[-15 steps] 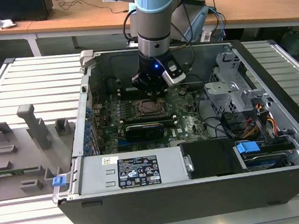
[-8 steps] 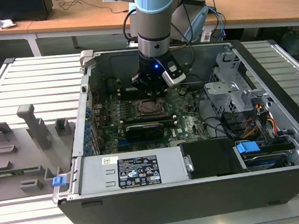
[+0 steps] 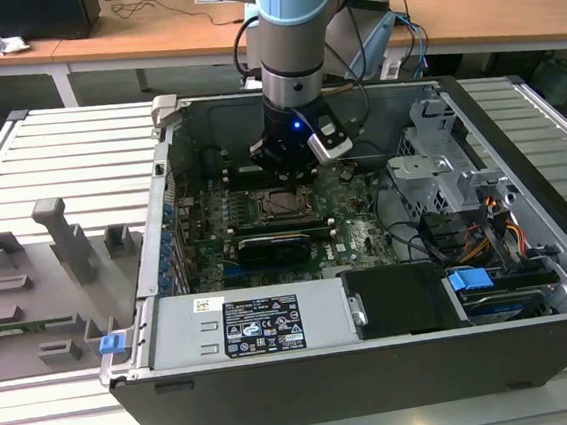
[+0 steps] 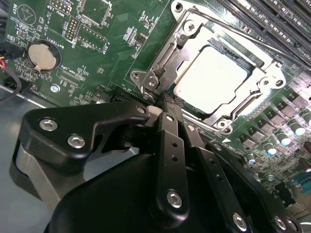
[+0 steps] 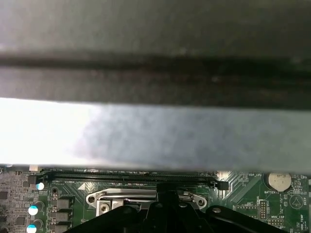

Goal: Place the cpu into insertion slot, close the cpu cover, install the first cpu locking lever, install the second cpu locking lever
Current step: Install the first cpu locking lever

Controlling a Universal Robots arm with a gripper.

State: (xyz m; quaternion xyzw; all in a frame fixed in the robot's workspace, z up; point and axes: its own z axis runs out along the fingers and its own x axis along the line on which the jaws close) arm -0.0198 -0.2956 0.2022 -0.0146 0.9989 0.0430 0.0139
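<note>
The cpu (image 4: pixel 209 80) lies flat in the insertion slot (image 3: pixel 285 203), its pale metal face showing through the window of the cpu cover (image 4: pixel 265 80). The silvery cover is down over the chip. A thin wire locking lever (image 4: pixel 243 33) runs along one edge of the cover, and another lever (image 4: pixel 163 60) runs along the opposite edge. My gripper (image 4: pixel 168 101) is shut, its black fingertips together right at the socket corner where that second lever ends. In the exterior view my gripper (image 3: pixel 285 169) hangs just over the socket. In the first wrist view the cover (image 5: pixel 146 198) peeks out beside my fingertips.
The open computer case (image 3: pixel 519 150) surrounds the green board. A long black card (image 3: pixel 272 246) sits just in front of the socket, memory slots (image 4: pixel 272 19) behind it, a coin battery (image 4: pixel 40 54) and capacitors (image 4: pixel 291 127) nearby. Grey fixtures (image 3: pixel 39 286) stand at the exterior view's left.
</note>
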